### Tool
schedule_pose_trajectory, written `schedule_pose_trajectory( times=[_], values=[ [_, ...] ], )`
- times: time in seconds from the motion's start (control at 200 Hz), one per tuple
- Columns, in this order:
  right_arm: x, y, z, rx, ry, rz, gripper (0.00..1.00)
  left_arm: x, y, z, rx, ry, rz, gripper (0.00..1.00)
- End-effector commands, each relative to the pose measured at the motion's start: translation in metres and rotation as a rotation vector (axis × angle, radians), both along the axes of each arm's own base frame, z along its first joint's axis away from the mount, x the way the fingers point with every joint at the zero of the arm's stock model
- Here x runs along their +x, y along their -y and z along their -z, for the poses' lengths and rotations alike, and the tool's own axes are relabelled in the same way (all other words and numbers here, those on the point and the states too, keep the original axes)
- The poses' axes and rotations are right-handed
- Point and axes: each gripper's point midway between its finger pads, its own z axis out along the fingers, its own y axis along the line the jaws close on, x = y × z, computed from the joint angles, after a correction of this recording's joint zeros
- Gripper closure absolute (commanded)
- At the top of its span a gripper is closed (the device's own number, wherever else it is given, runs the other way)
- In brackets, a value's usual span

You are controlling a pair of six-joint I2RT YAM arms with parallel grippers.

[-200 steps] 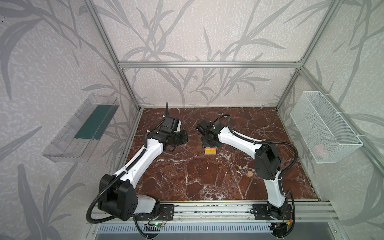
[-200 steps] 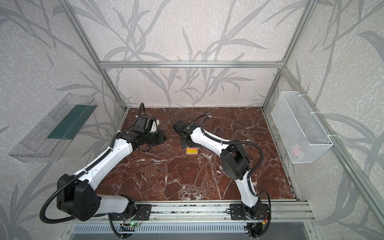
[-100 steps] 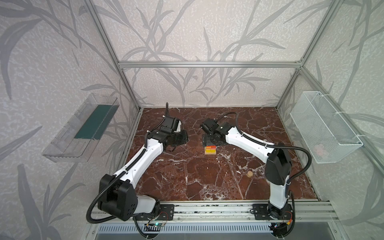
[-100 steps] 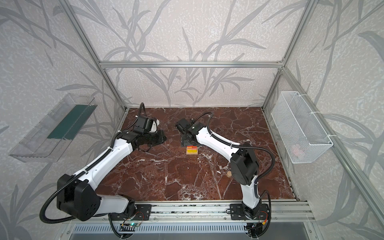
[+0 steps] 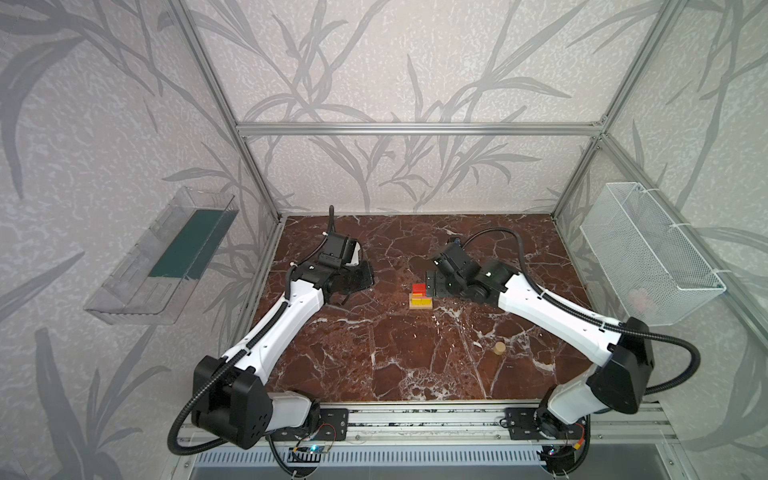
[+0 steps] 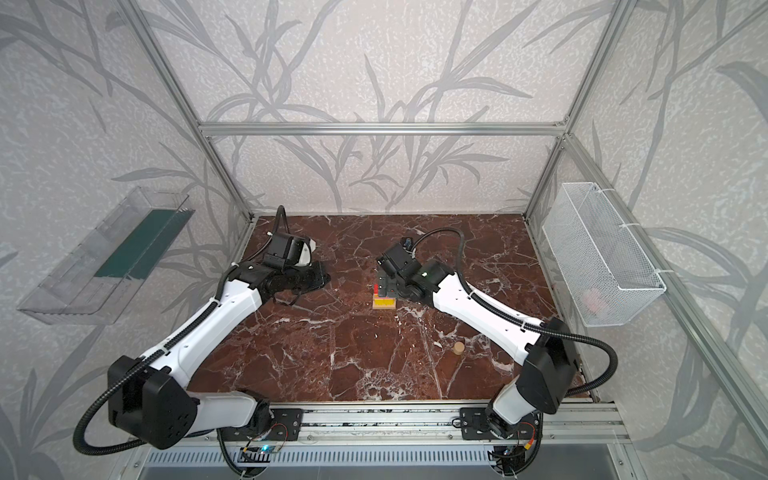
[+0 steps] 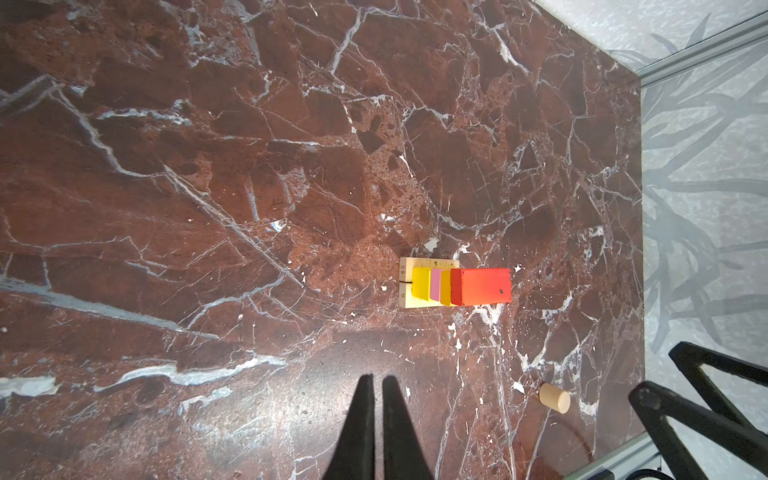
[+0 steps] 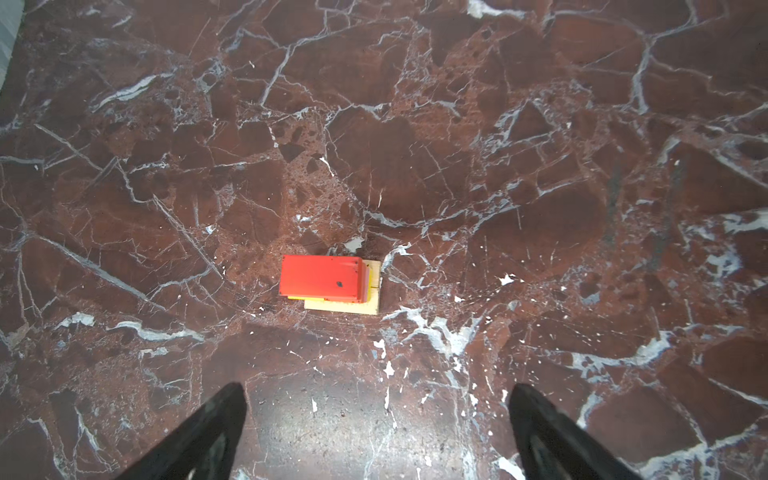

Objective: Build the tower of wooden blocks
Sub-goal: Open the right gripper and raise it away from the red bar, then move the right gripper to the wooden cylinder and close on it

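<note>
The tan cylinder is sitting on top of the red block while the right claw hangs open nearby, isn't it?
No: the tan cylinder rests on the marble table, apart from the tower, as both top views show. The red block tops it; the right gripper hangs open nearby.

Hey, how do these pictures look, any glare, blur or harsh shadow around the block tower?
Left wrist view: the tower is sharp, and a pale sheen lies on the marble floor near the shut left gripper. Right wrist view: the open right gripper shows blurred fingers, the tower clear. Both top views: even light, the tower small, no harsh shadow.
</note>
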Motion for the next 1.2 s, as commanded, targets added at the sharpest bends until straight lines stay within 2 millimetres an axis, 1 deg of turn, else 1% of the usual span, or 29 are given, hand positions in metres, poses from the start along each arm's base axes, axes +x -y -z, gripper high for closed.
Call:
schedule_pose_trajectory(
  times=[0.0, 0.105, 0.17, 0.275, 0.32, 0.475, 0.65, 0.735, 0.835, 1.02, 1.195],
  values=[
    [-0.01, 0.028, -0.01, -0.048, 0.043, 0.029, 0.01, -0.006, -0.011, 0.0, 0.03, -0.006, -0.034, 0.93],
    [-0.03, 0.055, -0.002, -0.093, 0.023, 0.044, 0.01, -0.009, -0.016, 0.003, 0.048, -0.015, -0.051, 0.93],
    [-0.045, 0.071, 0.008, -0.117, -0.003, 0.055, 0.04, -0.01, -0.018, 0.005, 0.054, -0.018, -0.057, 0.93],
    [-0.067, 0.093, 0.03, -0.155, -0.062, 0.07, 0.09, -0.012, -0.02, 0.007, 0.065, -0.028, -0.067, 0.93],
    [-0.077, 0.101, 0.042, -0.175, -0.099, 0.074, 0.11, -0.013, -0.021, 0.007, 0.07, -0.032, -0.068, 0.93],
    [-0.1, 0.123, 0.072, -0.2, -0.183, 0.114, 0.15, -0.017, -0.024, 0.011, 0.08, -0.042, -0.072, 0.93],
    [-0.11, 0.133, 0.104, -0.08, -0.262, 0.149, 0.22, -0.018, -0.023, 0.015, 0.08, -0.055, -0.069, 0.93],
    [-0.114, 0.14, 0.116, -0.068, -0.288, 0.174, 0.25, -0.017, -0.023, 0.016, 0.081, -0.057, -0.068, 0.93],
    [-0.118, 0.145, 0.127, -0.066, -0.324, 0.181, 0.26, -0.016, -0.022, 0.019, 0.086, -0.066, -0.066, 0.93],
    [-0.119, 0.144, 0.146, -0.026, -0.388, 0.169, 0.26, -0.017, -0.022, 0.026, 0.091, -0.087, -0.061, 0.93],
    [-0.117, 0.151, 0.153, -0.031, -0.404, 0.183, 0.26, -0.017, -0.022, 0.029, 0.092, -0.092, -0.064, 0.93]
  ],
)
